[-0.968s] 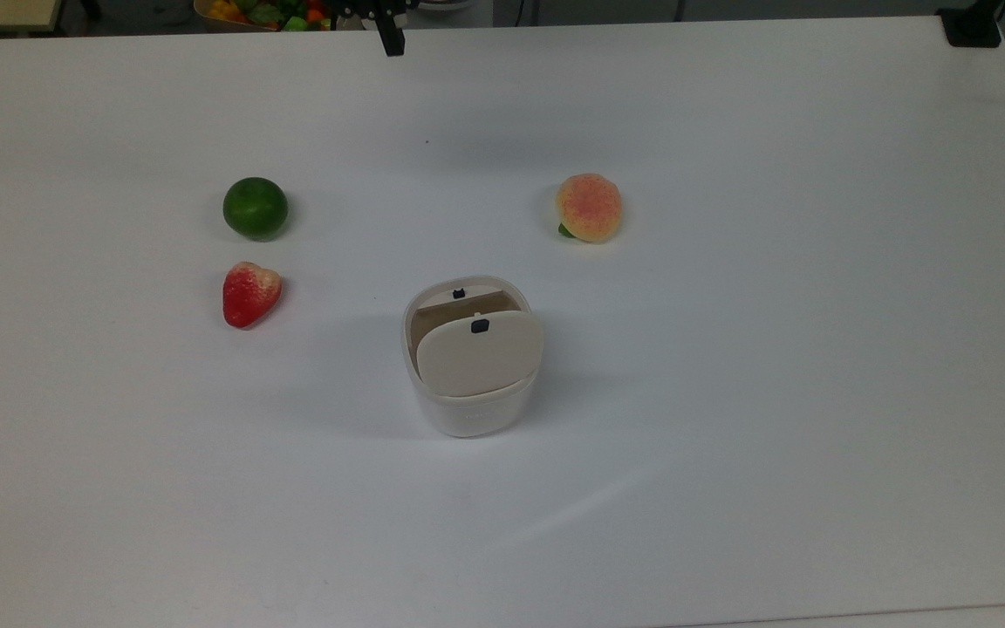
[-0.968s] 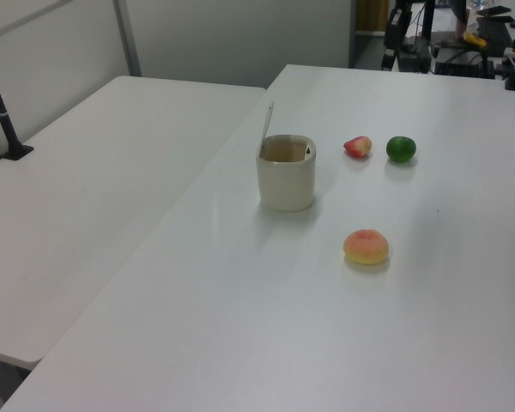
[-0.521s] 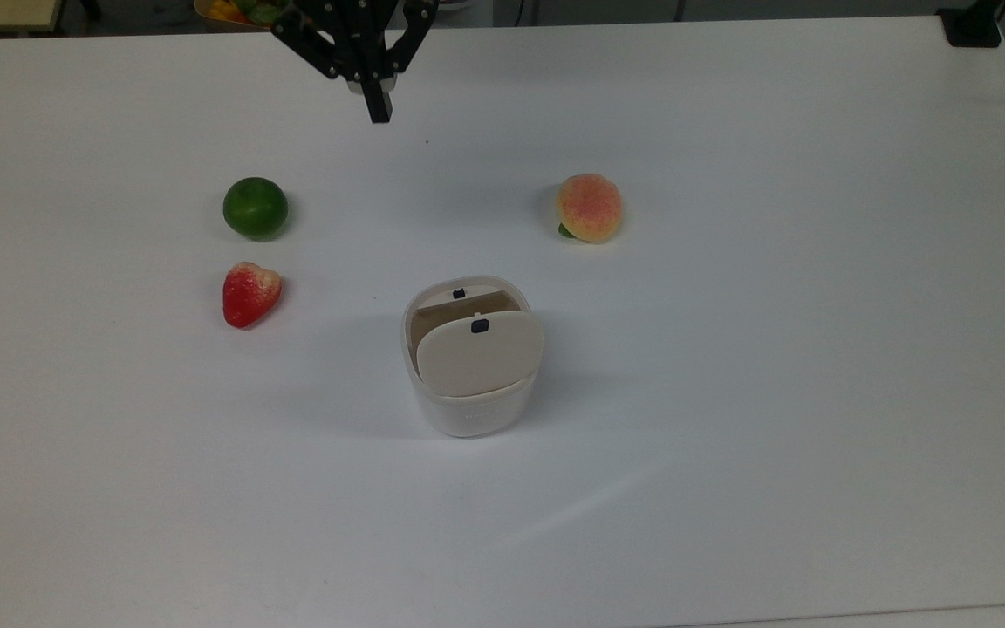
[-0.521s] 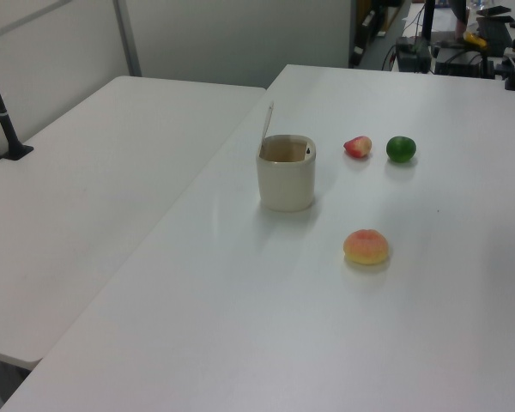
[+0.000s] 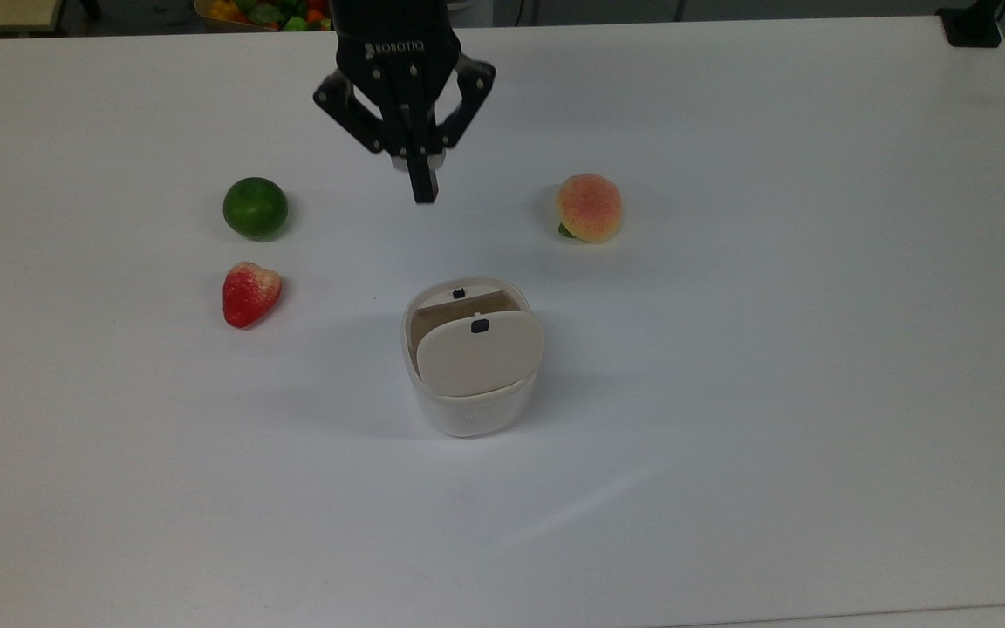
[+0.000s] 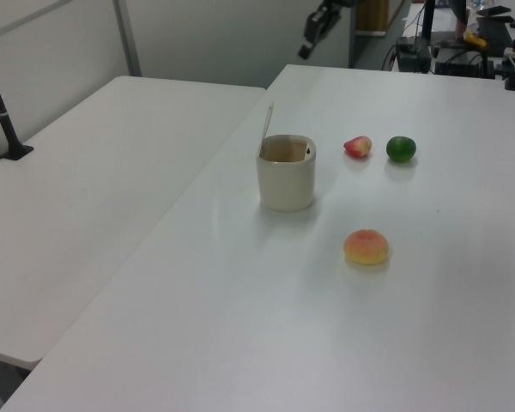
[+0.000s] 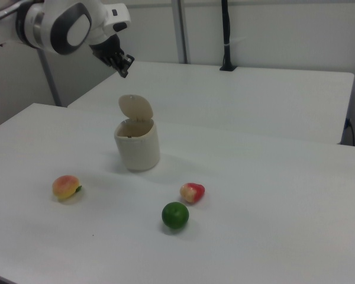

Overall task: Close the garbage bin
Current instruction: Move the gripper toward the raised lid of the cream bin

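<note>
One bin sits at centre frame in the top view, its lid standing upright, so unclosed. Upper centre, the gripper hangs clear above it, fingers pressed together and empty, likely for pushing the lid down.

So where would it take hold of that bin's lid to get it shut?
Probably at the lid's free top edge, the end farthest from the hinge. The lid stands nearly upright on the garbage bin's rim, so that edge is bare and swings most easily. The gripper, jaws shut, would do well to come from above and behind the lid, pushing it over the opening rather than pinching.
</note>
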Controlling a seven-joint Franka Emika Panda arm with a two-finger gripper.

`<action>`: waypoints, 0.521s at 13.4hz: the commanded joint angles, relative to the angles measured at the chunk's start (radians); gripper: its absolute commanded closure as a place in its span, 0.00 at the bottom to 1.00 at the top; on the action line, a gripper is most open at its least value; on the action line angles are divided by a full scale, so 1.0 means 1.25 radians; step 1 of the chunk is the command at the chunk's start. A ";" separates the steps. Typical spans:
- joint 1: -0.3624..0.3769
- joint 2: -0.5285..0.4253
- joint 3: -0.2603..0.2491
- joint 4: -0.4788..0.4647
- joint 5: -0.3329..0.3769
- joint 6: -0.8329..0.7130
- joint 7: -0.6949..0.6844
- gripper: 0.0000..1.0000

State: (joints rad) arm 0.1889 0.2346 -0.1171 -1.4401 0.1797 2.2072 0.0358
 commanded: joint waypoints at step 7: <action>0.024 0.136 0.019 0.023 0.006 0.255 -0.003 1.00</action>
State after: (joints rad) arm 0.2043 0.3628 -0.0992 -1.4226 0.1797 2.4670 0.0416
